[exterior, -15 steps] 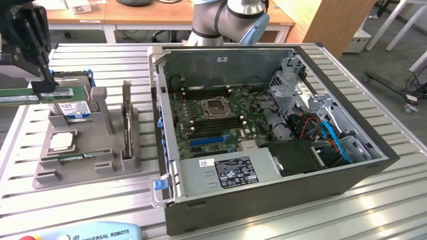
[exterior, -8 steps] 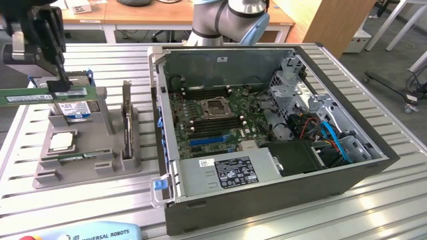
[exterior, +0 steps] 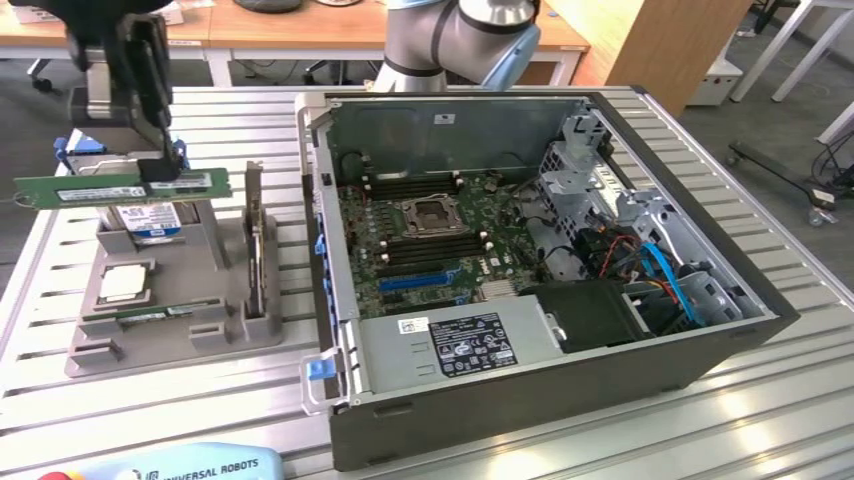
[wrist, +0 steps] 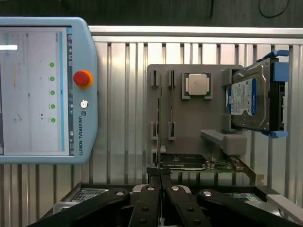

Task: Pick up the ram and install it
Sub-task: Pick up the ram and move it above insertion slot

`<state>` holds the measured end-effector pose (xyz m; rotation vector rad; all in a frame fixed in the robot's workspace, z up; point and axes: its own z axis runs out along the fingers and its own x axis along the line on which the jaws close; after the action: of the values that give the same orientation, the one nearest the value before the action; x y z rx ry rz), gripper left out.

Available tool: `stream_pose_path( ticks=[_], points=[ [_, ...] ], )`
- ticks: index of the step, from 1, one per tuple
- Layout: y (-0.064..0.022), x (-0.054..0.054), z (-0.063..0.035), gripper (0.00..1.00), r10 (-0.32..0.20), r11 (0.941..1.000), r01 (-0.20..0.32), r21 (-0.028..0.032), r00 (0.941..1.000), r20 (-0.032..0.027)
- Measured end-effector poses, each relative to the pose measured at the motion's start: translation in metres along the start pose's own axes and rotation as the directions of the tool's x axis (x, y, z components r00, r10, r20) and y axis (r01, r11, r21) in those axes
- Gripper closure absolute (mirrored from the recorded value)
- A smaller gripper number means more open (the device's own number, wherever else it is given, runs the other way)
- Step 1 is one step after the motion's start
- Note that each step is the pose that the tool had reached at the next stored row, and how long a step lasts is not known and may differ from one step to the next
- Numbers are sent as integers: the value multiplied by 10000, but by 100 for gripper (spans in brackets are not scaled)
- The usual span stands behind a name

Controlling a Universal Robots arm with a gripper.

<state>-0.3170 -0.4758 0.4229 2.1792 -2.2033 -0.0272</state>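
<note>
Ram [exterior: 80,190] clamped in end effector [exterior: 166,172]

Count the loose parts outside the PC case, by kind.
Ram sticks: 2, held ram in gripper, spare ram in holder
Hard drive: 1
CPU: 1
Expansion card: 1
Total: 5

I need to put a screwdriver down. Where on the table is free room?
Bare table lies between the grey holder and the teach pendant, and beyond the computer case at the exterior view's right. The holder is crowded; the gripper holds the ram above it.
</note>
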Motion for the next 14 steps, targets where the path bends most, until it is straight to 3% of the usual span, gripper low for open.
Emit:
stream_pose_path(
  ticks=[14],
  points=[
    [-541, -6, -22, 89, -34, 10000, 34, 1, 10000, 0]
  ],
)
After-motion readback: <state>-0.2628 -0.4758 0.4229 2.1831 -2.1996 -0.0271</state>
